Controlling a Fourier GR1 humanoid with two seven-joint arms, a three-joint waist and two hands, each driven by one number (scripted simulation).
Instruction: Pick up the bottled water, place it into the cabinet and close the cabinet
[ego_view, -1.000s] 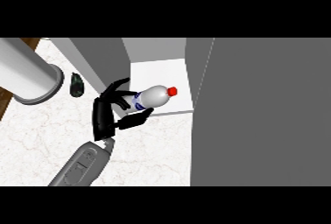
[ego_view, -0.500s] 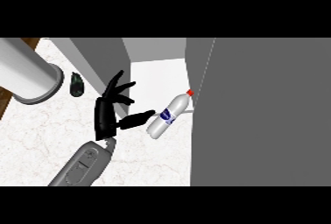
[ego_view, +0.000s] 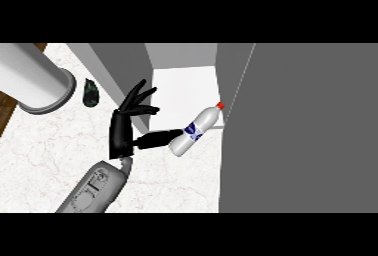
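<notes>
The bottled water (ego_view: 193, 132), clear with a blue label and a red cap (ego_view: 219, 105), lies tilted at the front edge of the cabinet's white floor (ego_view: 181, 82). Its cap touches the big grey door panel (ego_view: 310, 125) on the right. My left hand (ego_view: 122, 131) is just left of the bottle, fingers straight and spread and pointing away from me. Its thumb (ego_view: 159, 138) reaches right to the bottle's base. The hand is open and is not curled round the bottle. My right hand does not show.
A large white cylinder with a grey rim (ego_view: 33, 80) stands at the far left. A small dark object (ego_view: 90, 93) lies beside it on the marble counter (ego_view: 52, 150). The cabinet's grey left wall (ego_view: 122, 62) rises behind my fingers.
One second ago my left hand was curled round the bottle on the cabinet floor. It has since opened and stayed in about the same place, and the bottle has tipped right and forward against the grey panel.
</notes>
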